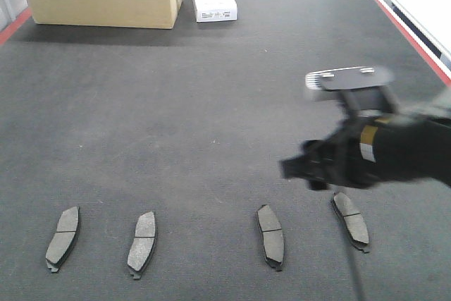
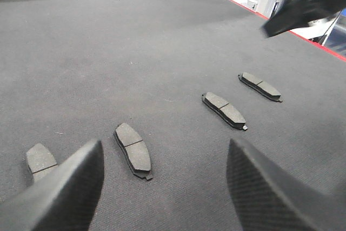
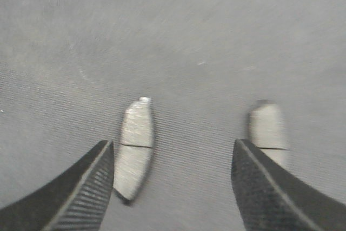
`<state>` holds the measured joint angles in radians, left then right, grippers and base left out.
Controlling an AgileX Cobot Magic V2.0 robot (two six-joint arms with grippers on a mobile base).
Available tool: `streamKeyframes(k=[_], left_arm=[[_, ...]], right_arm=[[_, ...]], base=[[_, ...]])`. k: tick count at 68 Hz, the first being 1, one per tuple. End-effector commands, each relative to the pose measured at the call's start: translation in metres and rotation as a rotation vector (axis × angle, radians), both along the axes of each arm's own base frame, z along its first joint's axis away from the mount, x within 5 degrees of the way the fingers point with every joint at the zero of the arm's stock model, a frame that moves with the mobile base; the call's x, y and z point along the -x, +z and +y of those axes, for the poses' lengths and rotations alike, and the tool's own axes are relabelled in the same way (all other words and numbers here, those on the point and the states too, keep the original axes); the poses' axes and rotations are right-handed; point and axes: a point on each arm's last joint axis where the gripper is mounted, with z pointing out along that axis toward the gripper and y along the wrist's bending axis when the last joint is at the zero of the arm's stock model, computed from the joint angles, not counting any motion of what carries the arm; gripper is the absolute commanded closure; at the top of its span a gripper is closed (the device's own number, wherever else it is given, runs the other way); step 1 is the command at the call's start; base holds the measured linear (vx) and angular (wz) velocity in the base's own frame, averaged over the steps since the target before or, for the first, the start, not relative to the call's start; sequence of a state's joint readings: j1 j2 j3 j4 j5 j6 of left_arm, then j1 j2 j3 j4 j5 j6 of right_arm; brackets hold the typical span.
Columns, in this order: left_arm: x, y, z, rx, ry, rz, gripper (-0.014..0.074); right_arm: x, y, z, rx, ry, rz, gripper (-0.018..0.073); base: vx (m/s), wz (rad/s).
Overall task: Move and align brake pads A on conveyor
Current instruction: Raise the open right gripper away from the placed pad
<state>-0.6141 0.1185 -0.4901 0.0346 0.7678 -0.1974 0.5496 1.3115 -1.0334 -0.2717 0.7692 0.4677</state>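
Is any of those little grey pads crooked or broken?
None looks broken. The four brake pads lie flat in a row on the conveyor, but each tilts slightly differently, and the middle gap is wider.

1. Even, diffuse overhead light falls on the conveyor point(image 1: 211, 103); the brake pads A point(image 1: 143, 242) throw only thin, soft shadows.
2. In the front view, the right arm point(image 1: 380, 149) is smeared by motion blur, and the far right corner burns out to white.
3. The right wrist view is washed-out and soft, except for its dark fingers point(image 3: 75, 193).
4. The left wrist view is sharper.
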Motion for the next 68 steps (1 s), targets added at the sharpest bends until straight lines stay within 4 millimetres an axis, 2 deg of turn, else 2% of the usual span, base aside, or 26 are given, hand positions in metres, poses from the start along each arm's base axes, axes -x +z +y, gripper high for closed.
streamKeyframes(k=[1, 28, 45, 56, 68], left_arm=[[-0.001, 0.012, -0.002, 0.047, -0.011, -0.060, 0.0115], [-0.001, 0.012, -0.002, 0.049, -0.011, -0.062, 0.0115], [-0.001, 0.012, -0.002, 0.049, -0.011, -0.062, 0.0115], [-0.001, 0.012, -0.002, 0.049, -0.011, -0.062, 0.0115], [-0.001, 0.013, -0.002, 0.050, -0.011, -0.064, 0.0120]], right_arm=[[0.019, 0.028, -0.014, -0.043, 0.027, -0.159, 0.0099], [0.113, 0.042, -0.066, -0.222, 0.090, -0.489, 0.0099], [0.162, 0.026, -0.093, -0.243, 0.172, -0.710, 0.0099], [0.185, 0.011, -0.104, -0.307, 0.194, -0.851, 0.0099], [0.190, -0.004, -0.106, -0.330, 0.207, -0.891, 0.0119]], base=[[0.00, 0.00], [0.00, 0.00], [0.00, 0.00], [0.00, 0.00], [0.00, 0.00]])
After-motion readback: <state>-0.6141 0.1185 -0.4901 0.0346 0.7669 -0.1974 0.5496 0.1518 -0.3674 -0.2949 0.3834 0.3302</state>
